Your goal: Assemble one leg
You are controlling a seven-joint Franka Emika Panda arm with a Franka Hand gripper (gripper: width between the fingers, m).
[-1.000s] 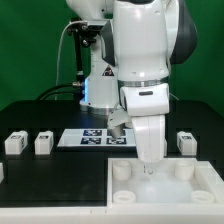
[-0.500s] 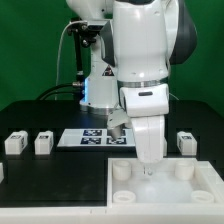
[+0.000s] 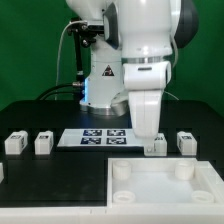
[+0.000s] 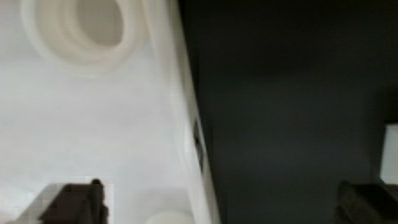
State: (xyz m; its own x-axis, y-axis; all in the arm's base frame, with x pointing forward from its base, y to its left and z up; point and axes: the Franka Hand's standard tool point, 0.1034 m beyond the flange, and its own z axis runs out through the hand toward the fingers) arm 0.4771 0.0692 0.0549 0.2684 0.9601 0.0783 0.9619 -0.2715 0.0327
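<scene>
Several small white legs stand on the black table: two at the exterior view's left [image 3: 15, 143] [image 3: 43, 143], one at the right [image 3: 186, 142], and one [image 3: 157, 149] just below my gripper [image 3: 153, 138]. The gripper hangs low over the far edge of the large white tray [image 3: 150, 194]. In the wrist view my gripper [image 4: 222, 203] is open and empty. One dark finger [image 4: 71, 202] is over the tray [image 4: 80, 120] and the other [image 4: 375, 202] is over the black table. A leg [image 4: 391, 152] shows at the picture's edge, outside the fingers.
The marker board [image 3: 95, 137] lies flat between the two groups of legs. The tray has round corner studs [image 3: 121, 172], one of which also shows in the wrist view [image 4: 86, 25]. The robot base stands behind.
The arm has risen a little, with hardly any sideways movement. It now hangs over the tray's far edge near a leg.
</scene>
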